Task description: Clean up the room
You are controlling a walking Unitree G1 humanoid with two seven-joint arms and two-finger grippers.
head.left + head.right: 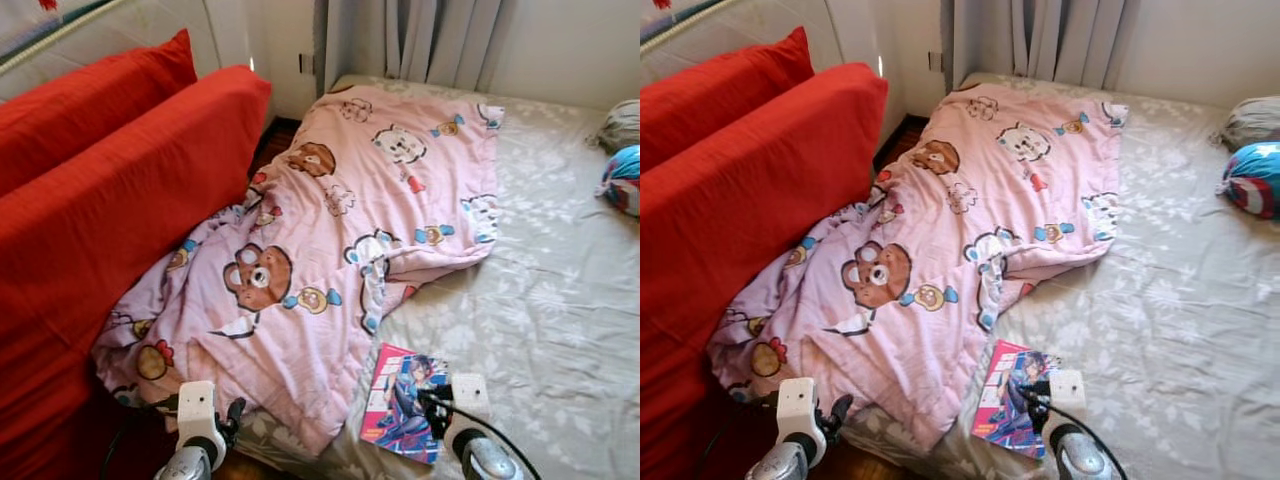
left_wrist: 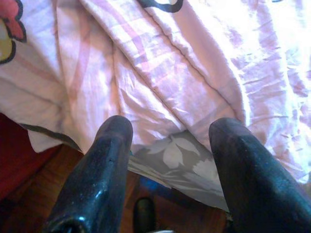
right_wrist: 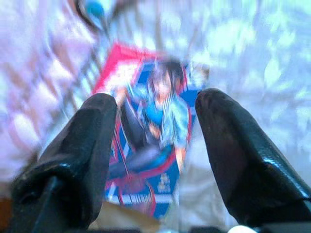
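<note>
A: Where does it stand?

B: The right hand [image 3: 155,160] hangs over the book [image 1: 404,402], fingers spread, gripping nothing. The book lies flat on the bed [image 1: 560,300] near its foot edge, just beside the quilt [image 1: 340,230]. The left hand [image 2: 170,145] is released too, pointed at the quilt's lower hem where it droops off the bed toward the floor [image 2: 39,179].

A: What could go wrong?

B: I'd judge the book the awkward one. It is thin and flat on soft sheet, so fingers may slide over the cover or push it into the bedding. It could also be nudged off the near edge. On the left, a pinch at the hem might catch the grey sheet as well, since the two lie touching there. And pulling the quilt could drag the book along if its edge overlaps it.

A: Does it overlap?

B: I cannot tell; they look to be touching at most.

A: Anything else unclear?

B: The right wrist view is blurred, so the hand's height over the book is uncertain. The quilt hides the gap beside the sofa [image 1: 110,200]. At the far right, a striped ball [image 1: 1252,180] is cut off by the frame.
</note>
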